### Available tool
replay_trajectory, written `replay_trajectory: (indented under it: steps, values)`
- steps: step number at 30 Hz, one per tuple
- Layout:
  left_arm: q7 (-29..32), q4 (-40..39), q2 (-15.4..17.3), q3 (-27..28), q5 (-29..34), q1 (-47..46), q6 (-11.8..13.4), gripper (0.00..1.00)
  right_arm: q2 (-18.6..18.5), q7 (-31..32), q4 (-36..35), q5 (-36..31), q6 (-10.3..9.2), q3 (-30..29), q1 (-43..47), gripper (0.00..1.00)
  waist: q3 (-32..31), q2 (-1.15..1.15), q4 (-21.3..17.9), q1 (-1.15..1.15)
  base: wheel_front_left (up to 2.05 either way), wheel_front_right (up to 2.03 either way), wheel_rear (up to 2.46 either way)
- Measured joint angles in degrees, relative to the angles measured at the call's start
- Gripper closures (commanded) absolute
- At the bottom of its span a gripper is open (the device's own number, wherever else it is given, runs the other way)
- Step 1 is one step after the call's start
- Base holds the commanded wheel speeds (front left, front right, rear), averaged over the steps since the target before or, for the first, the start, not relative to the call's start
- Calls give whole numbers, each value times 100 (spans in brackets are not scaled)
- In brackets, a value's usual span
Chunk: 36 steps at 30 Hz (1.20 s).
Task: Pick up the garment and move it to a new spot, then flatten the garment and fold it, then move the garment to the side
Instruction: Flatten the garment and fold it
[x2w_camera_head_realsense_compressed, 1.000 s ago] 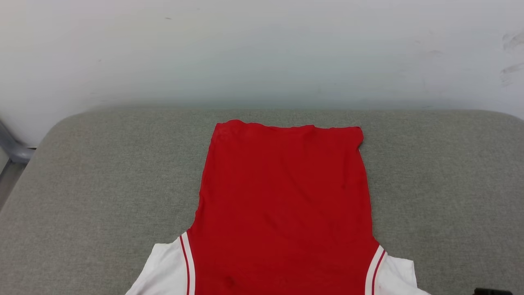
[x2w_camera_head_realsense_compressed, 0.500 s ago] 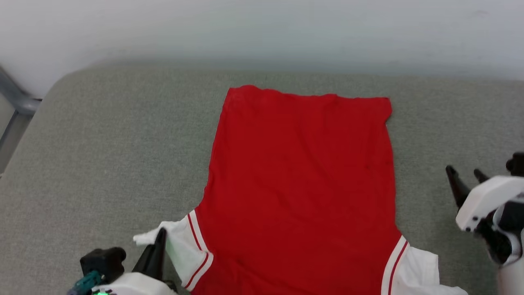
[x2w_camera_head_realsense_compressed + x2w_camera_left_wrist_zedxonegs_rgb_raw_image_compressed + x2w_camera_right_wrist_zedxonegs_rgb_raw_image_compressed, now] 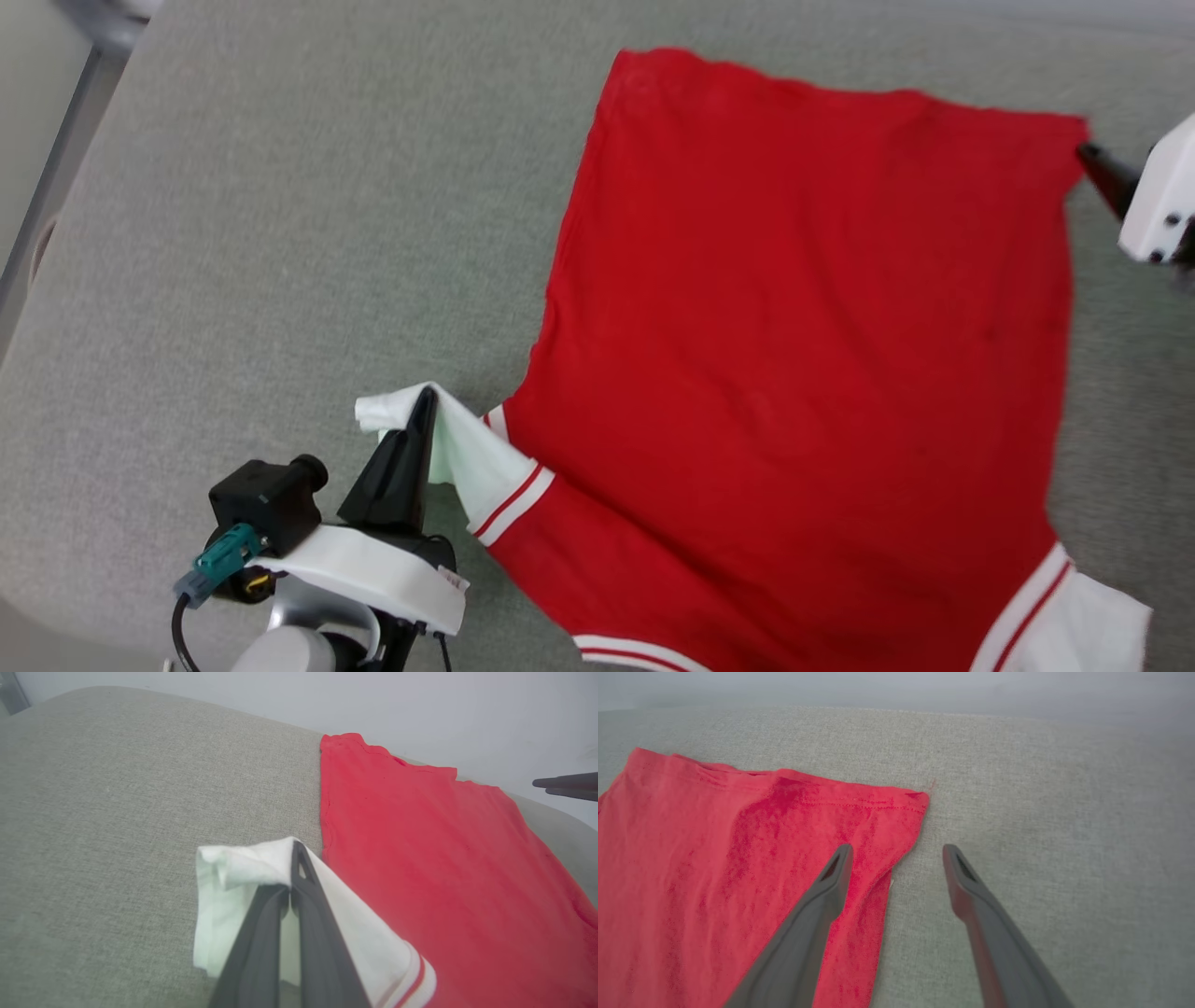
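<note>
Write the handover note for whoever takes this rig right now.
Shirt: spread mostly flat on the grey cushion.
Left gripper: shut on the white sleeve, its end pinched up.
Right gripper: open, jaws straddling the shirt's side edge near the far hem corner; nothing gripped.
Done: laid out.
Left: fold, then move aside.
</note>
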Motion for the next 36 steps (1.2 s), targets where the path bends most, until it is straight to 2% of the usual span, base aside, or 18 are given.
replay_trajectory:
  steps: [8,13,14,16,20,27,36]
  values:
    - [-163,-26,-138,-60,34,-283,-149,100,-149,267,431,-237,0,354,-776,0,697,0,371,0,0,0,0]
    - [-237,56,-162,-55,25,-371,-199,100,-135,417,795,-238,1,347,-1023,0,1016,0,467,-1,0,0,0]
    - [-240,76,-162,-53,24,-371,-199,100,-142,485,877,-242,4,335,-1068,15,1042,0,478,-2,0,0,0]
    - [-249,98,-160,-41,24,-374,-199,100,-143,622,1021,-279,4,324,-1146,100,1045,0,483,-3,0,0,0]
    - [-280,92,-154,-31,-1,-372,-189,100,-110,704,1238,-294,2,292,-1180,100,975,0,443,-3,0,0,0]
    - [-146,165,-36,-21,-13,-237,-94,100,-144,456,1371,-316,4,428,-920,100,596,0,335,-2,0,0,0]
    - [-43,454,87,29,-115,210,65,100,-323,-182,823,65,3,512,495,100,-253,0,-6,-2,0,0,0]
